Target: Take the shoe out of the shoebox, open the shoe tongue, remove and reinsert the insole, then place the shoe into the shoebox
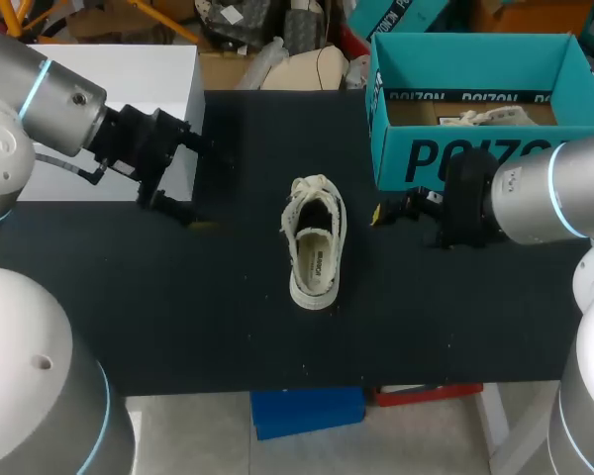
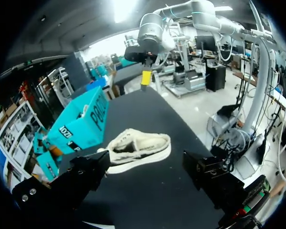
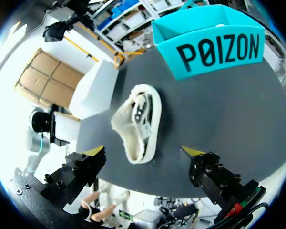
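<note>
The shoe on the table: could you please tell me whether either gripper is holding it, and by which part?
Nothing is held. The shoe lies free on the table; the left gripper and right gripper are both open, clear of it.

The black table [image 1: 178, 317] carries three things. Near its middle a cream shoe [image 1: 315, 252] rests on its sole, opening upward, lying along the twelve-to-six line with its loose laces at the twelve o'clock end. From the shoe, the open teal shoebox [image 1: 455, 163] stands at about two o'clock, apart from it. A white box [image 1: 129, 89] stands at about ten o'clock, by the table's far edge.
</note>
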Controlling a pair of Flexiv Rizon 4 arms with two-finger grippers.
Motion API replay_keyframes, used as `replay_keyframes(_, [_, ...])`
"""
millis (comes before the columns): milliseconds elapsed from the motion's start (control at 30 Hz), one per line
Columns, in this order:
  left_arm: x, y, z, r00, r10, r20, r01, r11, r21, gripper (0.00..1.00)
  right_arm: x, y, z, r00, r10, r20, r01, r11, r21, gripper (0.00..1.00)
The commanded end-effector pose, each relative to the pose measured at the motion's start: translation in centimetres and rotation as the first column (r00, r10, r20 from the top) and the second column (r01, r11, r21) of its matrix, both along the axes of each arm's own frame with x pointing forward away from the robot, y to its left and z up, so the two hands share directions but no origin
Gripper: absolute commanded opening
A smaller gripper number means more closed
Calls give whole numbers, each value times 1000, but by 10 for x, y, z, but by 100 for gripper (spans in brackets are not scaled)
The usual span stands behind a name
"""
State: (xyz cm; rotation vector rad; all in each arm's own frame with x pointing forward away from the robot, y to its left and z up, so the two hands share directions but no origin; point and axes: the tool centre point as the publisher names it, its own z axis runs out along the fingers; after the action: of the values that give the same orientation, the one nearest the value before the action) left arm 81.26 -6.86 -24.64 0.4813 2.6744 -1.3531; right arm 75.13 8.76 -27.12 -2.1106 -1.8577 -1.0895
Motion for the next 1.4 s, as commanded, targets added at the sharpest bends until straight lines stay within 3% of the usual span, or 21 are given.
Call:
replay_keyframes(33, [-4,13,5,999,-3,-40,4,1000,18,100,0,2,-1,1000,-3,1,3,1000,-3,100])
replay_keyframes(367, [-10,40,2,997,42,-64,-28,978,206,100,0,2,-1,1000,-3,1,3,1000,-3,100])
replay_keyframes(533, [-13,48,0,993,96,-75,-75,967,245,100,0,2,-1,1000,-3,1,3,1000,-3,100])
replay_keyframes(633, [-7,55,-6,985,173,10,-168,939,301,100,0,2,-1,1000,-3,1,3,1000,-3,100])
replay_keyframes(1400, [-7,55,-6,985,173,10,-168,939,301,100,0,2,-1,1000,-3,1,3,1000,-3,100])
